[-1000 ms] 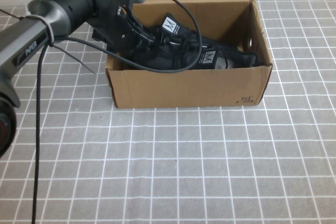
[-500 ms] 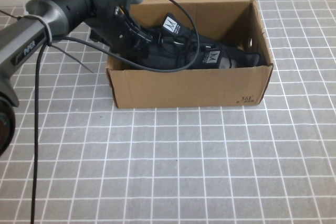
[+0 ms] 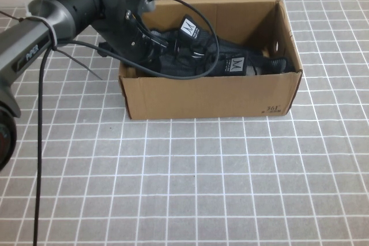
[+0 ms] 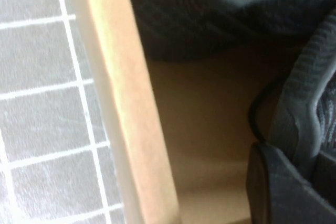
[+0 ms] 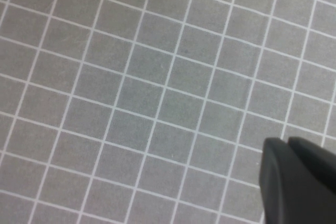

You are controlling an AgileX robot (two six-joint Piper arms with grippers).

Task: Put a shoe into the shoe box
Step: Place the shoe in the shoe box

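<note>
Your left gripper [image 3: 151,43] reaches down into the left end of the shoe box [image 3: 213,97]; whether its fingers are apart or together cannot be told. Inside the open box the shoe [image 3: 245,64] lies along the front wall, its white tongue label up, touching a second black shoe [image 3: 187,36] behind it. Your right gripper [image 5: 298,179] hovers over bare checked tabletop [image 5: 147,103], fingers together.

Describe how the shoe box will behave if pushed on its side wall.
The shoe box is thin open cardboard, so its walls probably flex. Holding two shoes, it likely slides on the mat rather than tipping. The left hand is inside its left end; the right hand hangs over the mat.
</note>
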